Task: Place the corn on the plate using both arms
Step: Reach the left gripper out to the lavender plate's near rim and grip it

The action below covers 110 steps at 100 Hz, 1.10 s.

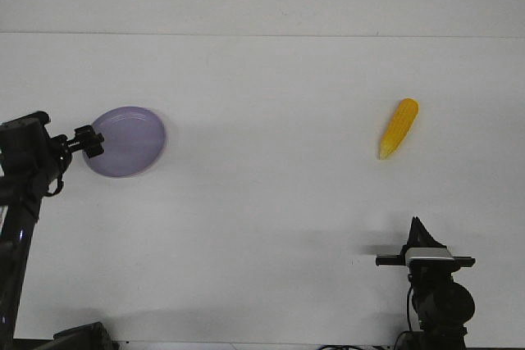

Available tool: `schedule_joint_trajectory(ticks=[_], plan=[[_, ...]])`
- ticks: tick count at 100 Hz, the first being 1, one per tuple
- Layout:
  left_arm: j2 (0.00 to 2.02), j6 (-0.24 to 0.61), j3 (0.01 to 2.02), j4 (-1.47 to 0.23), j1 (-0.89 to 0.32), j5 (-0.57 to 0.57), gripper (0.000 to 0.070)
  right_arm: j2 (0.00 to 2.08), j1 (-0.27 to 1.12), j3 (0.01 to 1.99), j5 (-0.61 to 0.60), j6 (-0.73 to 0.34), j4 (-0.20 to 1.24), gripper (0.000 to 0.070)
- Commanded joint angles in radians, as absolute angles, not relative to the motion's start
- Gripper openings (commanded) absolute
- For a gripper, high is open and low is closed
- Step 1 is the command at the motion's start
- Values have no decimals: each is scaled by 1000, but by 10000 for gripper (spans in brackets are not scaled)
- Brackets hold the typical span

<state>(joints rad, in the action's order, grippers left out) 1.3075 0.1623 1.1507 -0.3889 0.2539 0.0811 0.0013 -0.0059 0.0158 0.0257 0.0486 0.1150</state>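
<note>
left black pincer gripper [92, 142] open at rim of round lilac-purple plastic plate [131, 141].
small yellow-orange corn cob [399, 128] well apart on white table [271, 202]; right gripper [420, 229] near front edge, jaws shut, empty.

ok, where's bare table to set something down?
Widest free patch: mid-table between the plate and the corn. Also bare: the near strip left of the right gripper. Crowded only at the plate's left rim, where the left gripper sits.

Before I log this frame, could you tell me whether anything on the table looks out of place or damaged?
Nothing stands out. The corn lies intact on the table's right side, the plate sits flat at the left with the left gripper at its rim, and nothing has spilled.
</note>
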Motion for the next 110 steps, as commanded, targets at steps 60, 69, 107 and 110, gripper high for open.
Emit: schedule_joint_trajectory(ticks=[60, 69, 107, 110], plan=[[1839, 151, 1305, -291, 332, 167, 418, 1, -6, 13, 25, 49, 105, 16], [1858, 151, 1305, -282, 331, 167, 415, 1, -6, 13, 25, 49, 105, 16], [1867, 150, 1305, -267, 327, 166, 8, 1, -6, 13, 25, 49, 105, 16], [1867, 150, 1305, -266, 327, 167, 8, 1, -6, 13, 25, 49, 105, 16]])
